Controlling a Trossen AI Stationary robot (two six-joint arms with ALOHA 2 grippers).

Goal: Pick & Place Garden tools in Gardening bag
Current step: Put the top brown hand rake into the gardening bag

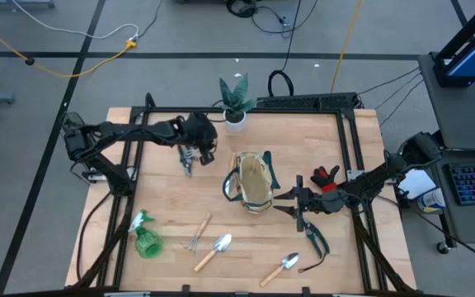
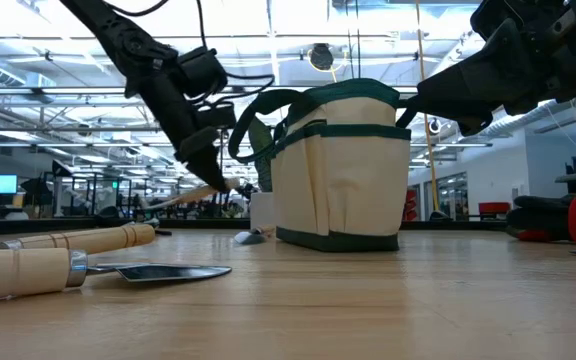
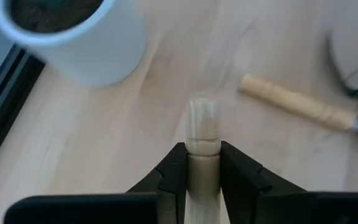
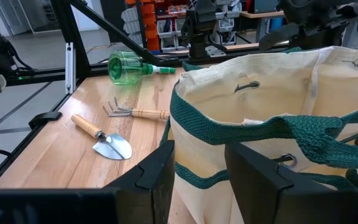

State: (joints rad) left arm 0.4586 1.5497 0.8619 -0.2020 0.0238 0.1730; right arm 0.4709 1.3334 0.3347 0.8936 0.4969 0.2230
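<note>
My left gripper [image 1: 190,157] hangs over the table's far middle, left of the gardening bag [image 1: 254,181], and is shut on a tool with a pale wooden handle [image 3: 202,127]. The beige bag with green trim stands upright on its base at mid-table. My right gripper [image 1: 283,200] is open at the bag's right side. In the right wrist view its fingers [image 4: 157,177] stand in front of the bag's outer wall [image 4: 201,149]; I cannot tell whether they touch it. A fork [image 1: 198,235], two trowels [image 1: 217,250] [image 1: 283,266], a green spray bottle [image 1: 145,239], pruners [image 1: 316,239] and a red item [image 1: 326,175] lie on the table. My left gripper pinches the tool's wooden handle [image 3: 202,163] between its two fingers, a little back from the rounded free end [image 3: 202,115], which sticks out past the fingertips. The fingers lie across the handle. The tool is lifted clear of the table and tilted [image 2: 183,193].
A green plant in a white pot [image 1: 236,115] stands at the table's far edge, close to my left gripper. Another wooden-handled tool [image 3: 291,102] lies beside the bag's left side. Bare wood shows between the bag and the tools at the near edge.
</note>
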